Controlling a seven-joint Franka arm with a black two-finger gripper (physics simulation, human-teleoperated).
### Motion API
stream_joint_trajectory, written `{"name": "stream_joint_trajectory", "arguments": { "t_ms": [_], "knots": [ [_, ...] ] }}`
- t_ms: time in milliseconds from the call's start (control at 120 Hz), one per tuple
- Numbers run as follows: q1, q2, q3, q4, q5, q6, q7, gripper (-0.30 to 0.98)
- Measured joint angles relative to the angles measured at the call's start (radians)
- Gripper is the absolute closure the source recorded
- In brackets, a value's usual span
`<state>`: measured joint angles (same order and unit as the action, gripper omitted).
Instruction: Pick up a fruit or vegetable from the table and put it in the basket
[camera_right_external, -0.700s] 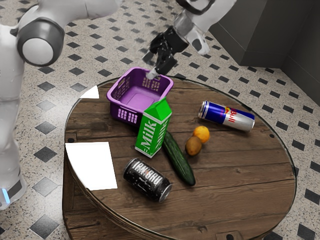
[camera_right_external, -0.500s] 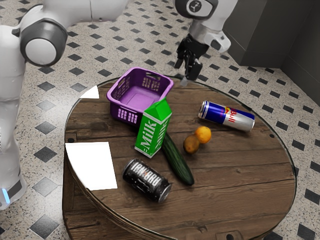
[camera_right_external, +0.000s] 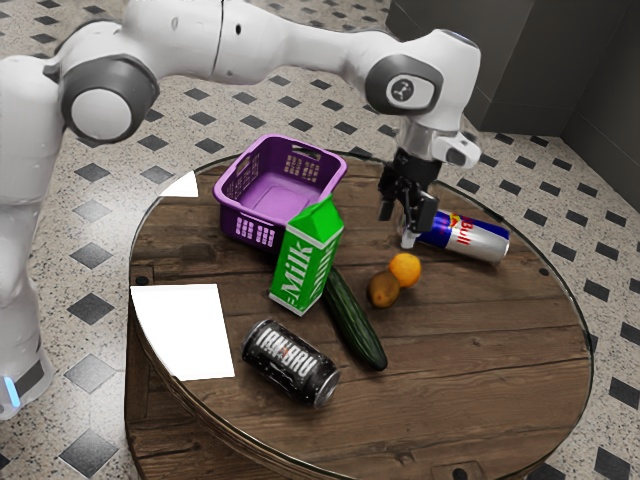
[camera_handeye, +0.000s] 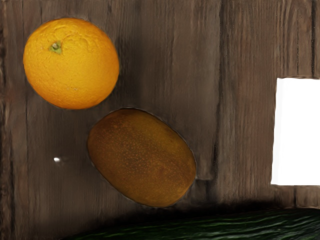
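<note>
Your black gripper (camera_right_external: 402, 224) is above the round wooden table (camera_right_external: 480, 350), its jaws standing wide apart with nothing between them. In the exterior view it overlaps the left end of the Red Bull can (camera_right_external: 468, 238). The orange (camera_right_external: 405, 269) and the kiwi (camera_right_external: 383, 291) lie on the wood, side by side, the kiwi nearer the cucumber (camera_right_external: 355, 322). Your purple basket (camera_right_external: 232, 208) stands at the far side, toward the exterior view's left, behind the green milk carton (camera_right_external: 308, 258). The black Irn-Bru can (camera_right_external: 290, 362) lies on the near side.
</note>
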<state>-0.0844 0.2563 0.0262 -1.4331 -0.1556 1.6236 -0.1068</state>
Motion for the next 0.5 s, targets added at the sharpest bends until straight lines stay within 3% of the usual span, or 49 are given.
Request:
{"name": "stream_joint_trajectory", "arguments": {
  "t_ms": [133, 367, 500],
  "knots": [
    [0.001, -0.016, 0.003, -0.090, -0.026, 0.035, -0.047, 0.00],
    [0.001, -0.009, 0.037, -0.104, -0.091, 0.084, -0.163, 0.00],
    [-0.030, -0.007, 0.052, 0.045, 0.067, 0.048, -0.256, 0.00]
  ]
}}
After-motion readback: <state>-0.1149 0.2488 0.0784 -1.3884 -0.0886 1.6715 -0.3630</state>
